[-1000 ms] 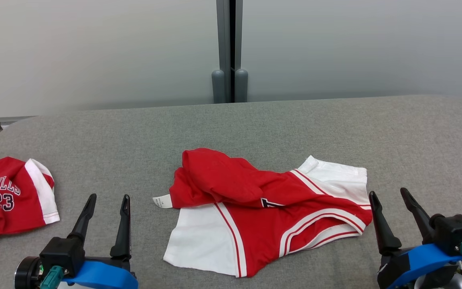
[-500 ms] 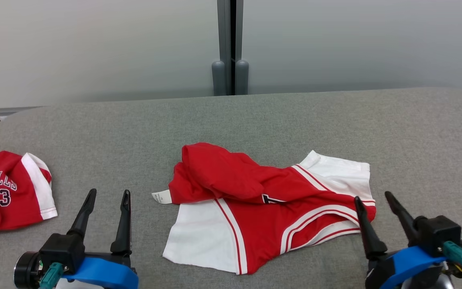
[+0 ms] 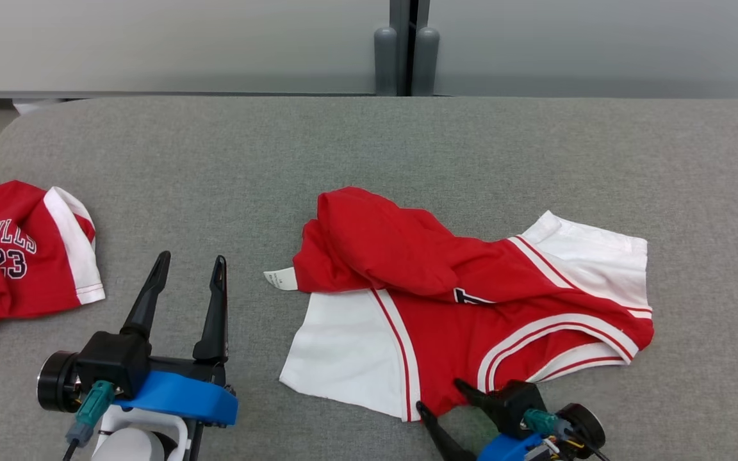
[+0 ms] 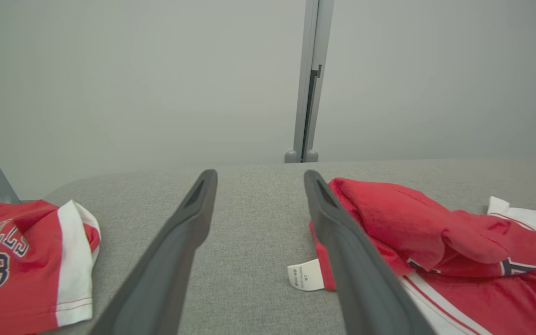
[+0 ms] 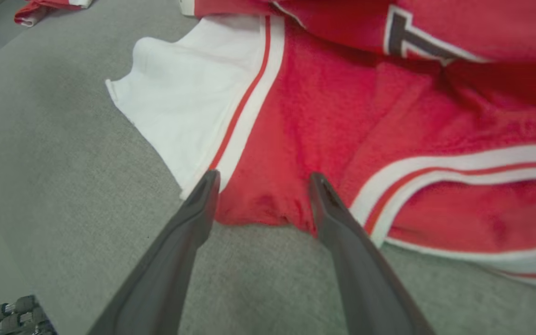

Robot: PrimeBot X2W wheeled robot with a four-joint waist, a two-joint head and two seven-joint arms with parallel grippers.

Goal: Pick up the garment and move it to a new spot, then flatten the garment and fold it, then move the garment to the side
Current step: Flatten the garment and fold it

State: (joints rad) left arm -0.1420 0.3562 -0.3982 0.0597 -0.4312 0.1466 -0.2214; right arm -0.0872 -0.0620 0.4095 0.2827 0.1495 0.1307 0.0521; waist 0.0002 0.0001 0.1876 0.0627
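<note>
- Right gripper (image 3: 439, 395): jaws spread wide, the garment's near hem between them, not gripped. It sits low at the near edge of the head view, fingers angled up and to the left.
- Right wrist view: the right gripper (image 5: 264, 176) has its tips at the near hem of the garment (image 5: 296, 116), straddling the red panel just beside the white-and-red stripe. Can't tell whether the tips touch the cloth.
- Left gripper (image 3: 191, 257): jaws wide, empty, over bare cloth-covered surface, well left of the garment (image 3: 433, 275).
- Left wrist view: the left gripper (image 4: 259, 173) points toward the back wall, with the garment (image 4: 412, 214) off to its right.
- Garment: red and white, crumpled, mid-table, upper part folded over itself. White label (image 3: 280, 279) sticks out at its left edge.
- Second jersey (image 3: 4, 256), red with "23", lies bunched at the far left of the grey surface (image 3: 215, 160).
- Grey post (image 3: 405, 45) stands behind the surface.
</note>
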